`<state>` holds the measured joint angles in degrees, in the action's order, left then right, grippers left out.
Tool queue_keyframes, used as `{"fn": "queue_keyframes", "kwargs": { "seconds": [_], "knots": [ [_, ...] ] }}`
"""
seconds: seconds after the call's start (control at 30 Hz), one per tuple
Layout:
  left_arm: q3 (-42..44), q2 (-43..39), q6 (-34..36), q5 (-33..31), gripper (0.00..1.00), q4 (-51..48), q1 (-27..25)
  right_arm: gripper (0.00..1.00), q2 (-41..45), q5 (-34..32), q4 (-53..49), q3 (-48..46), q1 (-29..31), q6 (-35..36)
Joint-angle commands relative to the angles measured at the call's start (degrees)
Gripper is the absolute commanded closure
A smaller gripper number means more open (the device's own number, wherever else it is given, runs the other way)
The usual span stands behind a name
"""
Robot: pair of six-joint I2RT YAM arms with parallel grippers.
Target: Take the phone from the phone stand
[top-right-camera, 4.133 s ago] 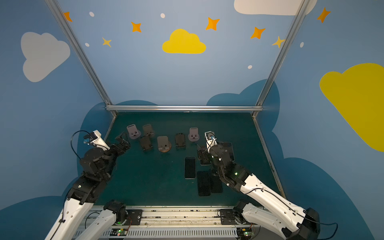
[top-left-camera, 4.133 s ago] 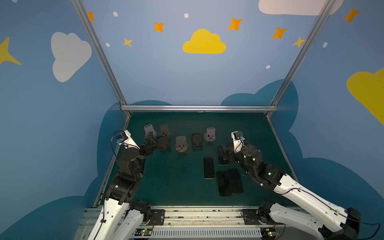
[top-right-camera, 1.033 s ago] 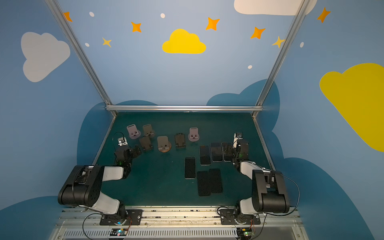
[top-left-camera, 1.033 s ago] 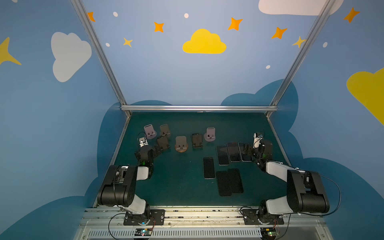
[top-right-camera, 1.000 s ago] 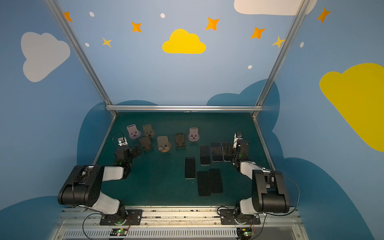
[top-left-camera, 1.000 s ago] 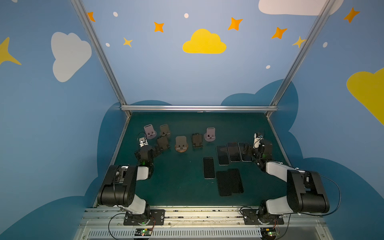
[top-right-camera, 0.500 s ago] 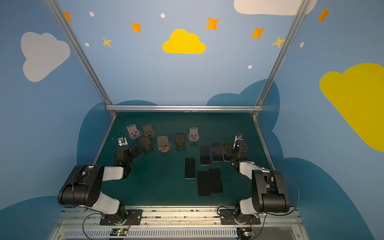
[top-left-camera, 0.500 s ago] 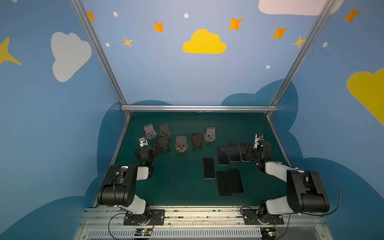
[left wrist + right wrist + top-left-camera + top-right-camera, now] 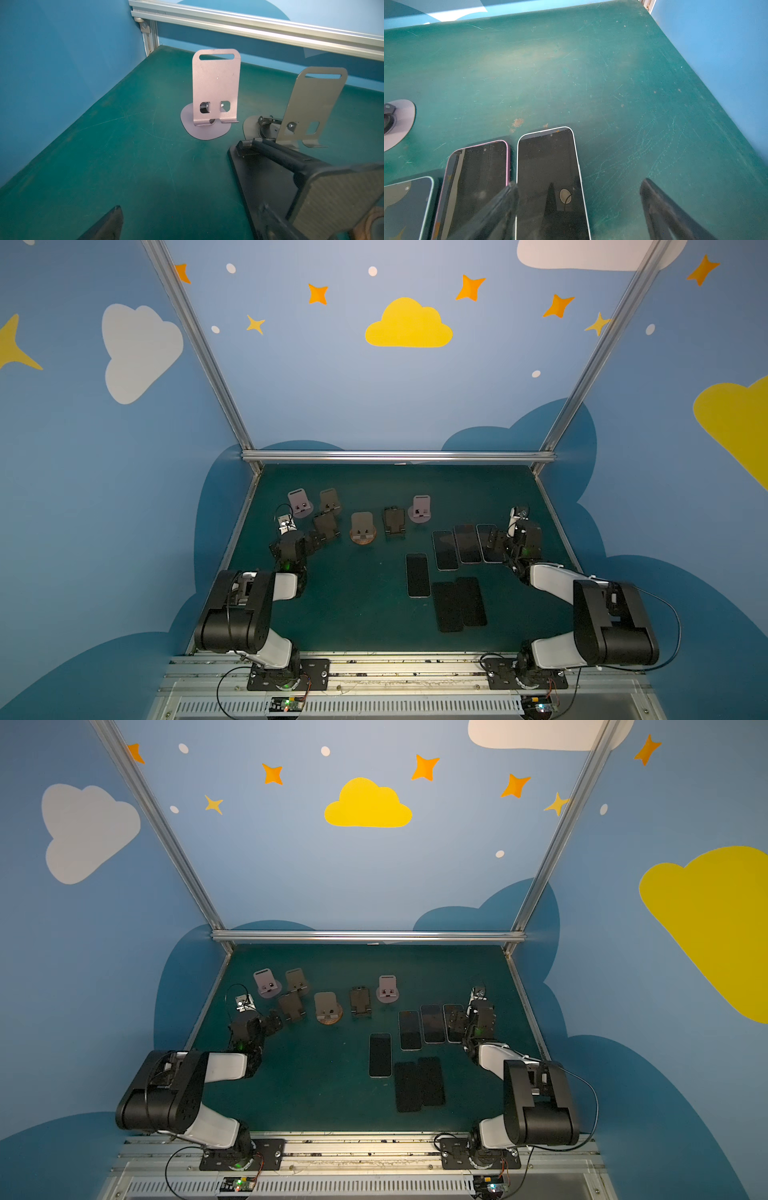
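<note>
Table (image 9: 353, 614) now carries six phones (image 9: 417, 574) flat; stands (image 9: 421, 508) all empty
Arms pulled back, left claw (image 9: 318, 537) and right claw (image 9: 579, 182) wide, empty; last phone (image 9: 550, 166) lies under right claw, looks done

Six phones (image 9: 417, 575) lying flat, stands (image 9: 363, 526) upright

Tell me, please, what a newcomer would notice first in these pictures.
The bright yellow cloud painted on the blue back wall catches the eye first. Below it, on the green table, empty phone stands form a loose row across the far left and middle, and dark phones lie flat on the right. The right pincer hangs open above a white-edged phone.
</note>
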<state>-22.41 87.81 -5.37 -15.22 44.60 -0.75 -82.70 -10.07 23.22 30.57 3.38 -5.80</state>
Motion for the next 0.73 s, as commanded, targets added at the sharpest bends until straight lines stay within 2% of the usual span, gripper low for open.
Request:
{"fn": "queue_keyframes", "kwargs": {
  "seconds": [0.0,0.43,0.53,0.7],
  "knots": [
    [-0.62,-0.78,-0.43,0.25,0.0,-0.21,0.11,0.09,-0.01,-0.56,-0.27,0.5,0.26,-0.57],
    [-0.61,-0.8,-0.43,0.24,0.0,-0.21,0.08,0.09,-0.01,-0.53,-0.36,0.52,0.28,-0.48],
    [-0.69,-0.8,-0.43,0.22,0.0,-0.21,0.11,0.09,-0.85,5.63,-1.12,1.6,-0.17,2.43],
    [-0.67,-0.75,-0.43,0.25,0.0,-0.21,0.1,0.09,-0.54,5.73,-0.97,1.27,-0.19,2.4]
  ]
}}
